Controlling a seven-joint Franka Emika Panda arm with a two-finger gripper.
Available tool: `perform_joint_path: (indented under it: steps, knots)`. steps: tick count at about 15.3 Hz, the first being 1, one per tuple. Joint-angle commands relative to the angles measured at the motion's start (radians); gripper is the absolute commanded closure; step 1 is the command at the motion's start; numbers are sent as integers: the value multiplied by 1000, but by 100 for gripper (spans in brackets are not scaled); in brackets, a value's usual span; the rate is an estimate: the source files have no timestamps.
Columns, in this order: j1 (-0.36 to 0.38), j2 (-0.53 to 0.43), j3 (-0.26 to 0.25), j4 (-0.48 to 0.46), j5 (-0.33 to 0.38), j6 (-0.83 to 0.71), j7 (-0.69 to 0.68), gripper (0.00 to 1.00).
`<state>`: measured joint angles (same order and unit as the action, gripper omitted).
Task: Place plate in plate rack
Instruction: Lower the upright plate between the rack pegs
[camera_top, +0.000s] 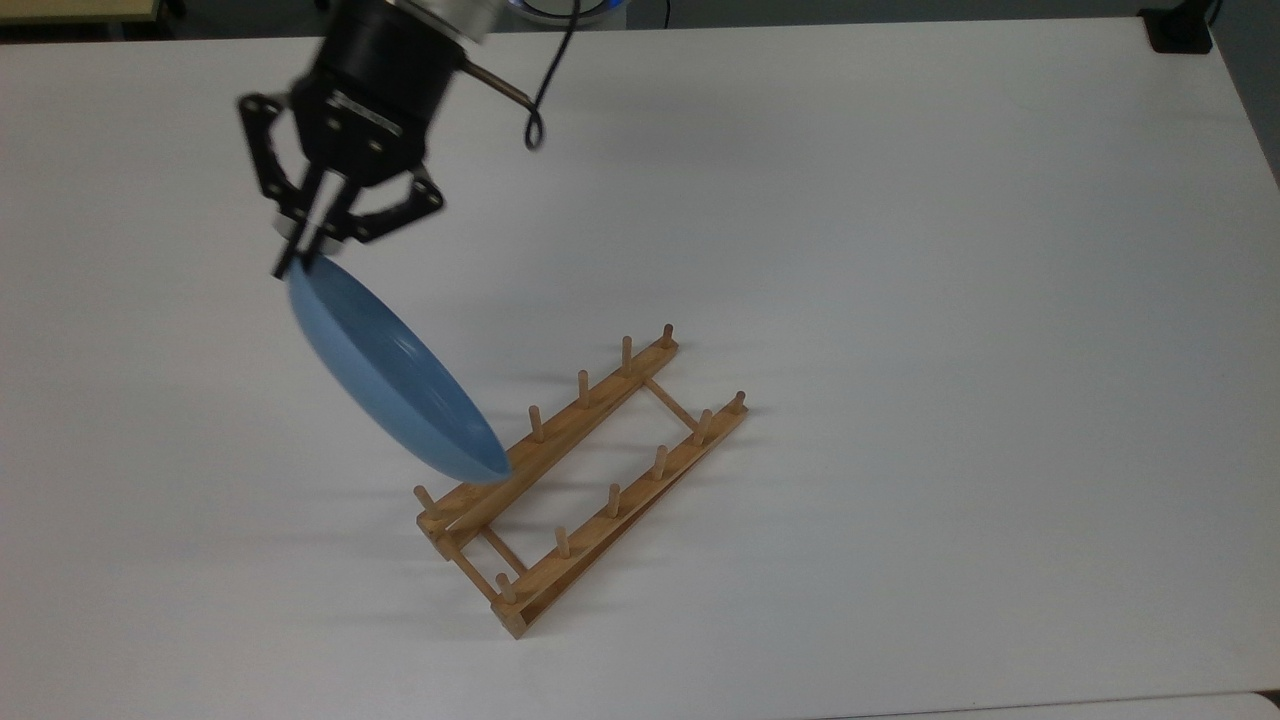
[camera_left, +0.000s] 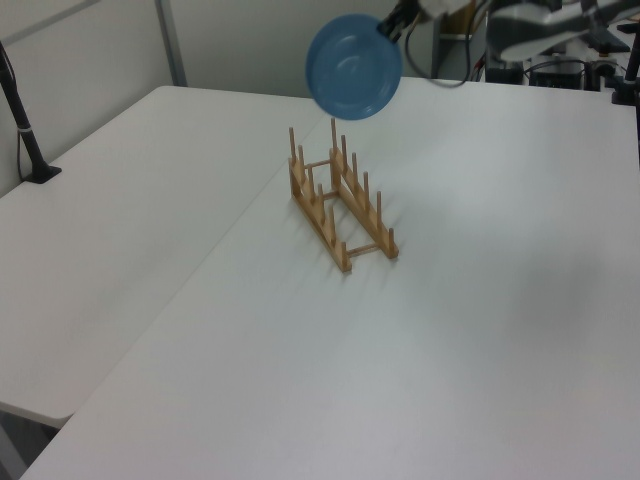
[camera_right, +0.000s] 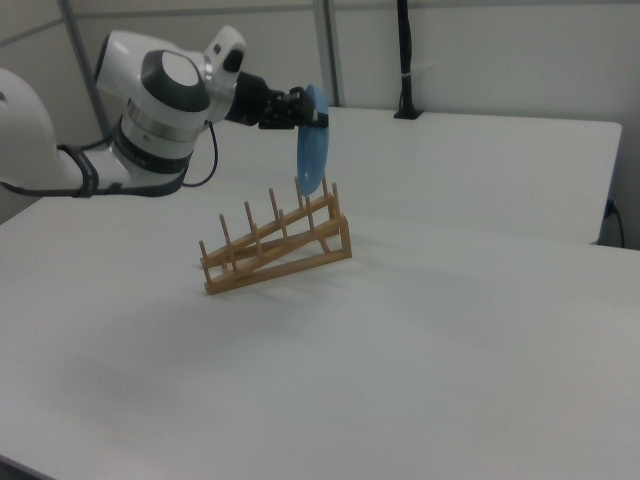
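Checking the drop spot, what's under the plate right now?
The plate hangs from the tool over one end of the plate rack. In the top view it covers one peg.
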<state>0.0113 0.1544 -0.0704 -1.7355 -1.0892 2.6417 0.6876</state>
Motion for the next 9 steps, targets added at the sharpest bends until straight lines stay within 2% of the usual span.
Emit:
perform_joint_path:
  steps: [1,2,4,9]
  knots:
    - [25,24,32,-4,-268,11,272,100]
    - [29,25,46,-4,-303,-8,302,100]
    - [30,34,73,-1,-327,-25,316,100]
    - [45,60,83,1,-406,-28,316,100]
